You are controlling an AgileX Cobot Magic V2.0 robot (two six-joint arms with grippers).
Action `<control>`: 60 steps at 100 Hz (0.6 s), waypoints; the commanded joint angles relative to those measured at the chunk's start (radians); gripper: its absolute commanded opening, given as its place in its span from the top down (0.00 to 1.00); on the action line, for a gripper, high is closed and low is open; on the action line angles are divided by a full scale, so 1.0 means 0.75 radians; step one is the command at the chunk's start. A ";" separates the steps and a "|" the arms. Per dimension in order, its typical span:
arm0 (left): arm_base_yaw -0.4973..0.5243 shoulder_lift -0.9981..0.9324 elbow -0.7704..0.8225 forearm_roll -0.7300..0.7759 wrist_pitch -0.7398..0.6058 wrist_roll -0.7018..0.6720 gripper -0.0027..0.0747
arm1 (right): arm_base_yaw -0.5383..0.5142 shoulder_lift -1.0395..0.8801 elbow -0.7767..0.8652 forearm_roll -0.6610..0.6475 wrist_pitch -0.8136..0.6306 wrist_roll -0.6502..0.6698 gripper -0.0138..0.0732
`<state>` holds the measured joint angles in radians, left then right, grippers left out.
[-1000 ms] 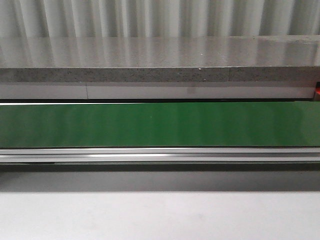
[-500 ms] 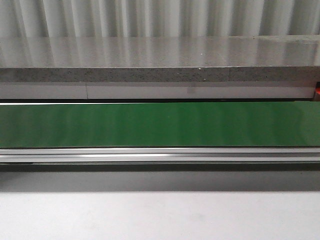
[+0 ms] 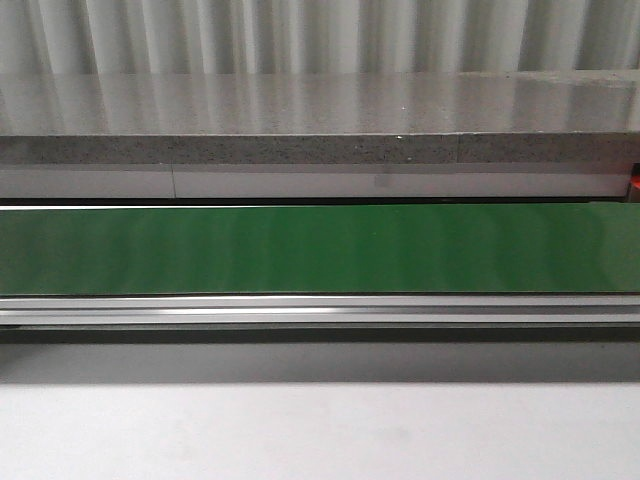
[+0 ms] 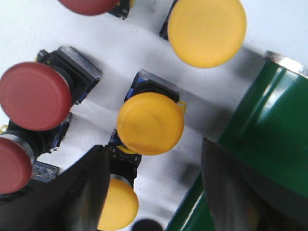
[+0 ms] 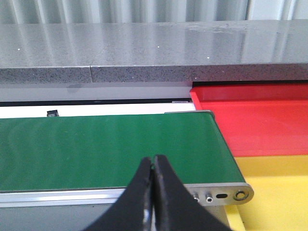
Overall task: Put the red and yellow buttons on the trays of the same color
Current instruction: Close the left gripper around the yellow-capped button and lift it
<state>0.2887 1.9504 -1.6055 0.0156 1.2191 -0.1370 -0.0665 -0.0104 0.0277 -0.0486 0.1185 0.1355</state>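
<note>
Red buttons (image 4: 33, 96) and yellow buttons (image 4: 150, 122) on white table (image 4: 125, 53) beside green conveyor belt (image 4: 269, 130).

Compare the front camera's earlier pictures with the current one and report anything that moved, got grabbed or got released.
Nothing visibly changed. The green conveyor belt lies bare, no arm, gripper or button enters the front view, and the grey counter behind it looks the same in all three pictures.

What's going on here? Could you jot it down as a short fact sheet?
Left gripper: open, above a yellow button
Other buttons: red button and more yellow and red ones around it
Right gripper: shut, holding nothing
Belt: green conveyor belt, nothing on it
Trays: red tray and yellow tray at the belt's end
</note>
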 commanded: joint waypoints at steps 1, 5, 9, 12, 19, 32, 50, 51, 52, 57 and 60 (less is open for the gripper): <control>0.006 -0.050 -0.039 0.007 0.026 -0.002 0.45 | -0.007 -0.021 0.001 -0.016 -0.100 0.001 0.92; 0.006 -0.041 -0.039 0.011 0.018 -0.002 0.45 | -0.007 -0.021 0.001 -0.016 -0.100 0.001 0.92; 0.006 -0.032 -0.039 0.011 0.012 -0.002 0.45 | -0.007 -0.021 0.001 -0.016 -0.100 0.001 0.92; 0.006 -0.026 -0.039 0.011 0.011 -0.002 0.45 | -0.007 -0.021 0.001 -0.016 -0.100 0.001 0.92; 0.006 -0.005 -0.039 0.011 0.001 -0.002 0.45 | -0.007 -0.021 0.001 -0.016 -0.100 0.001 0.92; 0.006 0.029 -0.039 0.008 -0.015 -0.002 0.45 | -0.007 -0.021 0.001 -0.016 -0.100 0.001 0.92; 0.006 0.049 -0.039 0.003 -0.060 -0.002 0.45 | -0.007 -0.021 0.001 -0.016 -0.100 0.001 0.92; 0.006 0.049 -0.039 0.003 -0.062 -0.002 0.45 | -0.007 -0.021 0.001 -0.016 -0.100 0.001 0.92; 0.006 0.049 -0.039 0.003 -0.061 -0.002 0.45 | -0.007 -0.021 0.001 -0.016 -0.100 0.001 0.92; 0.006 0.049 -0.039 0.003 -0.069 -0.002 0.46 | -0.007 -0.021 0.001 -0.016 -0.100 0.001 0.92; 0.006 0.049 -0.039 0.003 -0.072 -0.002 0.47 | -0.007 -0.021 0.001 -0.016 -0.100 0.001 0.92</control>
<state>0.2887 2.0371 -1.6072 0.0218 1.1791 -0.1370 -0.0665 -0.0104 0.0277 -0.0486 0.1185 0.1355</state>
